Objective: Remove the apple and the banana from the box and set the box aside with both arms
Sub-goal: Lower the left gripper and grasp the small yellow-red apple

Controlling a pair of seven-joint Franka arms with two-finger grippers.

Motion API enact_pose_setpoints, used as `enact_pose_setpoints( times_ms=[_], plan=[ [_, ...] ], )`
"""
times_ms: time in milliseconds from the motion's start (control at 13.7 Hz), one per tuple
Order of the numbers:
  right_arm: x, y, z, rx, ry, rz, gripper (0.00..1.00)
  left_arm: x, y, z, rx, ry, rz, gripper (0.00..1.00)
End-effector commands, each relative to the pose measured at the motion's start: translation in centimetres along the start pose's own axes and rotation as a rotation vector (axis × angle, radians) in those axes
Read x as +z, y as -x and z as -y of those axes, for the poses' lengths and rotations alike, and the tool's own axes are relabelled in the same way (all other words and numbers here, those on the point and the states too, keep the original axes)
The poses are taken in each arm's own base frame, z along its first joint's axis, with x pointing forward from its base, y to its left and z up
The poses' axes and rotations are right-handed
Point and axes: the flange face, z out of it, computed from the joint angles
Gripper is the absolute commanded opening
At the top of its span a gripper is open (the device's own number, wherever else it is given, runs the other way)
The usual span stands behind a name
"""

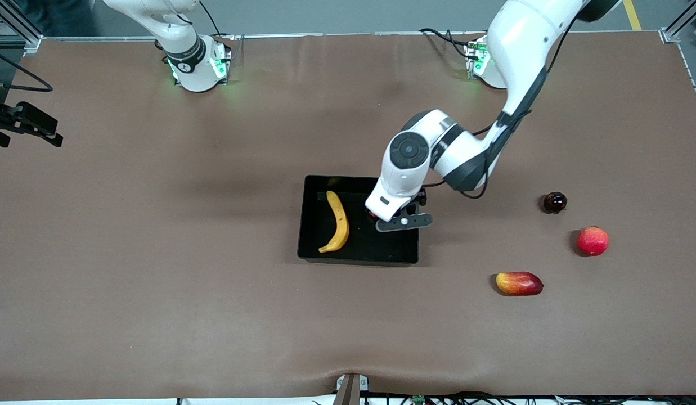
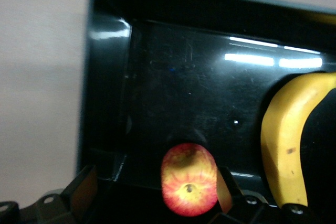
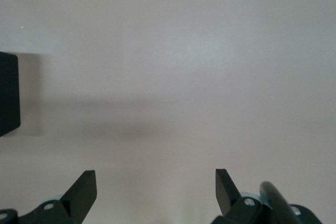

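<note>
So the left tool is up over the black tray, at the tray's end toward the left arm's side of the worktop. In the left wrist view the small red-and-yellow apple sits between the two fingers, but they're spread much wider than the fruit and there's a clear gap on one side, so it isn't pinching anything; I can't tell whether the other finger touches it. The apple looks to be resting on the tray floor right under the tool.

The banana lies in the same tray, just beside the tool, toward the right arm's end, curved and flat on the floor, apart from the apple.

The right tool is up over bare worktop with its fingers spread wide and nothing between them; that arm just waits.

Outside the tray, well apart from the left tool toward the left arm's end: a mango, a bigger red apple and a small dark round fruit.
</note>
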Motion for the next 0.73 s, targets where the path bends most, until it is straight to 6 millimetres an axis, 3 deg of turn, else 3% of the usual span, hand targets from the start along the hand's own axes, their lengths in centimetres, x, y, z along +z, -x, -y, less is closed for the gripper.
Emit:
enact_pose_setpoints(
  times_ms=[0, 657],
  plan=[
    [-0.4, -0.3, -0.1, 0.014, 0.003, -0.003, 1.00, 1.3, 0.1, -2.0, 0.010, 0.025, -0.018, 1.00],
    [-0.4, -0.3, -0.3, 0.017, 0.004, -0.005, 1.00, 6.8, 2.7, -3.3, 0.059, -0.017, 0.046, 1.00]
  ],
)
